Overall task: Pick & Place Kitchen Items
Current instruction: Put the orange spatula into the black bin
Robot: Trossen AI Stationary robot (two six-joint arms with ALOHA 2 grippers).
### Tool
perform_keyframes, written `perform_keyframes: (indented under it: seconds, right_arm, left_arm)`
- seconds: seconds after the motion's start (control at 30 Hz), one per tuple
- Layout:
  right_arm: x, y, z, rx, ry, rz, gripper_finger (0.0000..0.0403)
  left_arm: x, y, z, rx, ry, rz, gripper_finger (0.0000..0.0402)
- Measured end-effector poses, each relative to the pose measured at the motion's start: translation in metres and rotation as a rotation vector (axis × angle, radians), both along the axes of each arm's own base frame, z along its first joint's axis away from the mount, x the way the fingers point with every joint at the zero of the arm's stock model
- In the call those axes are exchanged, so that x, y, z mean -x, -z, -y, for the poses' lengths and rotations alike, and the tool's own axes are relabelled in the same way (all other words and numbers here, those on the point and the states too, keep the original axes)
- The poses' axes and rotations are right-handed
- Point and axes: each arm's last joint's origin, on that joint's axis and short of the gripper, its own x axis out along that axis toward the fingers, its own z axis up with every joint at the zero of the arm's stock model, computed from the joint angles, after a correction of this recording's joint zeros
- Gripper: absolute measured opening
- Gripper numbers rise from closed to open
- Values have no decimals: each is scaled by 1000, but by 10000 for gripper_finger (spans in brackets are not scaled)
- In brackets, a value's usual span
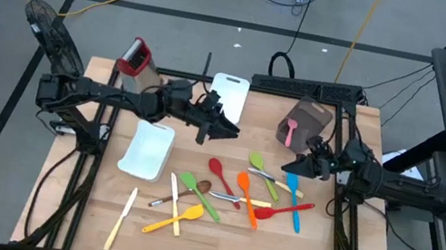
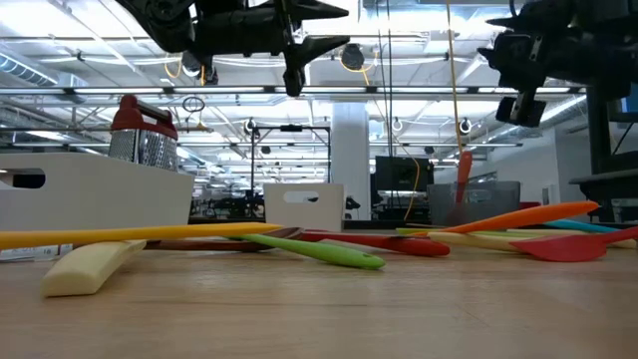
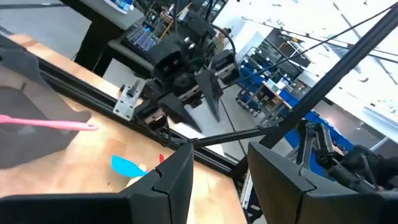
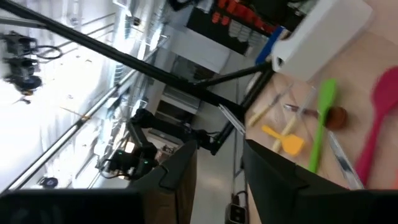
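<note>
Several kitchen items lie loose on the wooden table [image 1: 52, 205]: a red spoon [image 1: 219, 172], an orange spatula [image 1: 246, 193], green spoons [image 1: 260, 166], a blue spatula [image 1: 294, 202], a yellow spatula [image 1: 174, 219] and cream knives [image 1: 122, 218]. A pink spatula [image 1: 290, 135] lies in the grey bin [image 1: 309, 117]. My left gripper [image 1: 231, 131] hangs open above the table, behind the middle of the pile, pointing level toward the right edge; nothing is between its fingers [image 3: 177, 171]. My right gripper [image 1: 289, 166] hangs open over the pile's right end, pointing left, also with nothing in it [image 4: 217, 152].
A white tray [image 1: 148, 150] lies under my left arm. A white bin [image 1: 228, 94] stands at the far edge, and a metal grater with a red top [image 1: 133, 59] at the far left. The near strip of the table holds nothing but a knife.
</note>
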Motion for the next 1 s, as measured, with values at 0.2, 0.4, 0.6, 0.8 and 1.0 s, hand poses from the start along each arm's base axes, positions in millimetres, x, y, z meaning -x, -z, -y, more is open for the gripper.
perform_keyframes:
  seconds: [0.2,0.4,0.6,0.8,1.0]
  right_arm:
    - [-5,0,-7,-2,-19,14,123]
    - [-10,1,-13,-1,-32,15,123]
    - [-21,-13,-20,94,-64,39,123]
    - [-41,-32,-33,212,-124,-36,123]
    - [-63,-48,-49,331,-120,-189,123]
  left_arm:
    - [10,-5,10,17,-132,-119,157]
    - [35,-24,40,-65,-192,-201,157]
    - [61,-48,66,-147,-238,-162,157]
    - [90,-61,82,-217,-234,-94,157]
    - [117,-48,91,-207,-251,-95,157]
